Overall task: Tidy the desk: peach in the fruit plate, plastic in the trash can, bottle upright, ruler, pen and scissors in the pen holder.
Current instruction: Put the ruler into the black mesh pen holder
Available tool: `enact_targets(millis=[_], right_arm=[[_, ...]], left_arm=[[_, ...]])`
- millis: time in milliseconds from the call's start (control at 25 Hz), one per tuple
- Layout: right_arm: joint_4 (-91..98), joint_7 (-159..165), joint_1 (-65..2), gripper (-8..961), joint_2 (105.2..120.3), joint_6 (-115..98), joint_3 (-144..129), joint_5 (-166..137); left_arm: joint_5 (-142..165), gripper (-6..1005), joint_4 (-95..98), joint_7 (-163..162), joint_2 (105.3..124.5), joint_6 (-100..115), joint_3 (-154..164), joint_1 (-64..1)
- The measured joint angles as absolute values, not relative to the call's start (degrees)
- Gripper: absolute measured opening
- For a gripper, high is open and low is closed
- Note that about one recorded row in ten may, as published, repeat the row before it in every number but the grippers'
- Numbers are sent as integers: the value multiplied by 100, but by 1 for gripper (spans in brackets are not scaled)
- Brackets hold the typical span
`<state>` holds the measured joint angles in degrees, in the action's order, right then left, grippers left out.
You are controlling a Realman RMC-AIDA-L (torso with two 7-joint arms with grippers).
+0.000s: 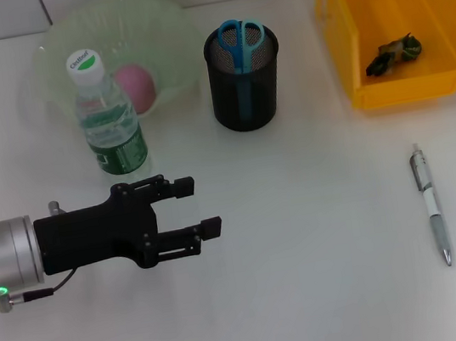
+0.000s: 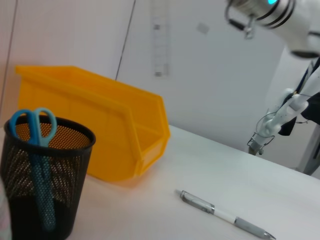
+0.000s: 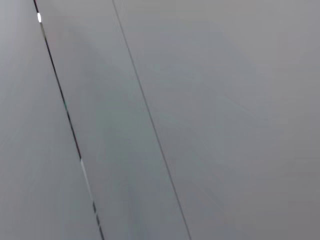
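While the head view shows the left gripper (image 1: 203,204) jaws apart, its wrist view misses them.

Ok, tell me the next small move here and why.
Probably swing the open, empty left gripper across toward the pen. It lies flat on the table, while the scissors already stand in the pen holder, the peach is plated, and the bottle is upright.

White desk (image 1: 315,295); pale wall (image 2: 210,75) behind, strip-like object (image 2: 160,37) on it
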<state>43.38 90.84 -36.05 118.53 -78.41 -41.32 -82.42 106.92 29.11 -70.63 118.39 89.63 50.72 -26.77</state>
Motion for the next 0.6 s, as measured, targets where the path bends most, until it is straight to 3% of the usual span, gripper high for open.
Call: enact_targets(millis=[160,600], right_arm=[[2903,7679,-4146,422,11919,-7536,-4183,-7544],[1416,6524,-4952,456,11978,-6622,-4180,-7231]], left_arm=[[10690,779,2930,-7136,11839,8993,5069,-2696],[10687,779,2921,-7146,11830,8990,5028,-2665]])
